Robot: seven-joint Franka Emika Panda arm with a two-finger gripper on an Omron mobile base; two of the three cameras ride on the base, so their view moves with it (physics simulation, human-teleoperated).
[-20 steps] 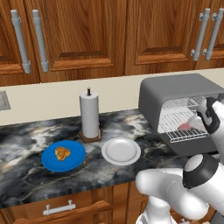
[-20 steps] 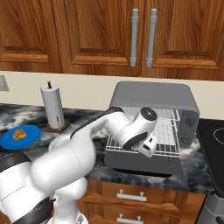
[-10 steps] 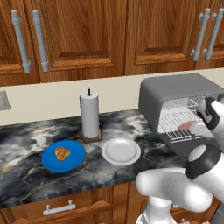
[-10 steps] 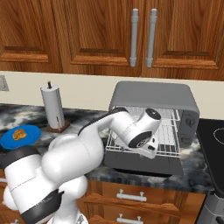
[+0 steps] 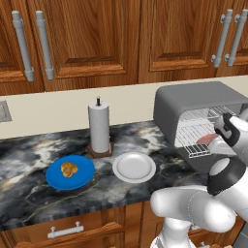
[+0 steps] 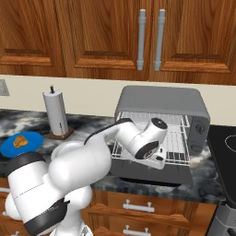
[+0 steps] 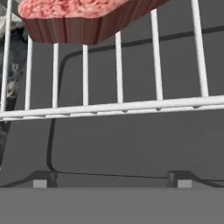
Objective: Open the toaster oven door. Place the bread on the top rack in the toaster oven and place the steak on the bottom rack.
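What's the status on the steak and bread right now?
Claw open, holding nothing. Steak on oven's lower rack. Bread on blue plate.

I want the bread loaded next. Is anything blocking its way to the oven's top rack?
Only the arm itself: the bread sits on the blue plate, the toaster oven door is down, but the gripper fronts the top rack.
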